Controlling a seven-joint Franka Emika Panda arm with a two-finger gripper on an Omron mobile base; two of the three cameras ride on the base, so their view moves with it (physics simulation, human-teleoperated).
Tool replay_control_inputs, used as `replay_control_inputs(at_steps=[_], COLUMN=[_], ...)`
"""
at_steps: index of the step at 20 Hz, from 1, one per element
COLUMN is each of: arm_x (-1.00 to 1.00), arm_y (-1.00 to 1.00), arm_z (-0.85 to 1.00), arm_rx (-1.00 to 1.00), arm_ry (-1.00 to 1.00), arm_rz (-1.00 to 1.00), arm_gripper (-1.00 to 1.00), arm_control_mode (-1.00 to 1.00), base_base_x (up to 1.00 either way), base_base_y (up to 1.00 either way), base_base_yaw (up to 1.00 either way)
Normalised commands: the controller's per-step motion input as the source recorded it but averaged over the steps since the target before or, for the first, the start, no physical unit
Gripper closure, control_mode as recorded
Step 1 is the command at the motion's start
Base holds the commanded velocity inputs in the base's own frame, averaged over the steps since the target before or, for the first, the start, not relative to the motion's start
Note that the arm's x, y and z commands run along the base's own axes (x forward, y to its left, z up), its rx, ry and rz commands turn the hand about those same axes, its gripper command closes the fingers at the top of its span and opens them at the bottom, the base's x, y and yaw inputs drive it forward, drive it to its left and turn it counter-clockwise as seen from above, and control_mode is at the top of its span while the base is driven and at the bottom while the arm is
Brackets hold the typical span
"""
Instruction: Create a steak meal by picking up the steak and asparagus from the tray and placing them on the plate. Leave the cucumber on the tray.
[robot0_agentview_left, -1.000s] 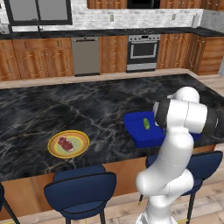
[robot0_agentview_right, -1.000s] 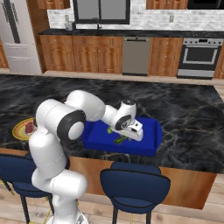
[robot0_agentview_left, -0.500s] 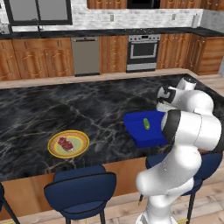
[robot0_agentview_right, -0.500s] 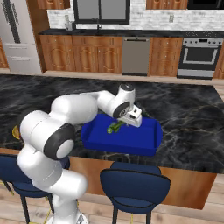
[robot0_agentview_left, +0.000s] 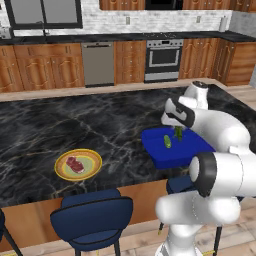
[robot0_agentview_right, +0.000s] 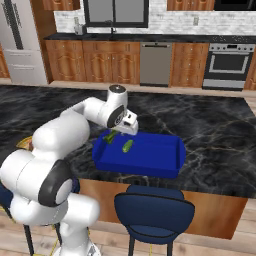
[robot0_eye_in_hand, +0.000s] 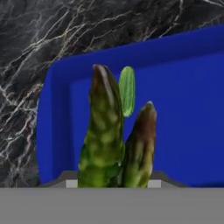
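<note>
Above the big bright-blue rectangular tray, the two-finger gripper is clamped on the thin dark-green asparagus stalks, w/ the tips poking out past the hand. Half a sec ago the stalks were down near the tray floor; now they're lifted clear of it. Short bright-green cucumber lies on the tray floor, as req'd. Red-pink steak slab is on the round yellow-rimmed plate, far left. Next, prob: carry asparagus over to it.

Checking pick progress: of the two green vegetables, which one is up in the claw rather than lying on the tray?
The asparagus: darker stalks held in the claw, above the tray. The brighter, stubby cucumber lies on the tray floor.
</note>
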Motion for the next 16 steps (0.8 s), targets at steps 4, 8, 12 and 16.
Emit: replay_control_inputs(at_steps=[4,8,12,16], arm_x=[-0.11,0.00,0.00,0.05], arm_y=[1.00,1.00,1.00,1.00], arm_z=[0.00,0.00,0.00,-0.09], arm_rx=[-0.07,-0.06,-0.03,-0.05], arm_ry=[0.07,0.14,0.21,0.17], arm_rz=[0.33,0.37,0.38,0.22], arm_gripper=[1.00,1.00,1.00,1.00], arm_control_mode=[-1.00,-1.00,-1.00,-1.00], base_base_x=[0.00,0.00,0.00,0.00], base_base_y=[0.00,0.00,0.00,0.00], base_base_yaw=[0.00,0.00,0.00,0.00])
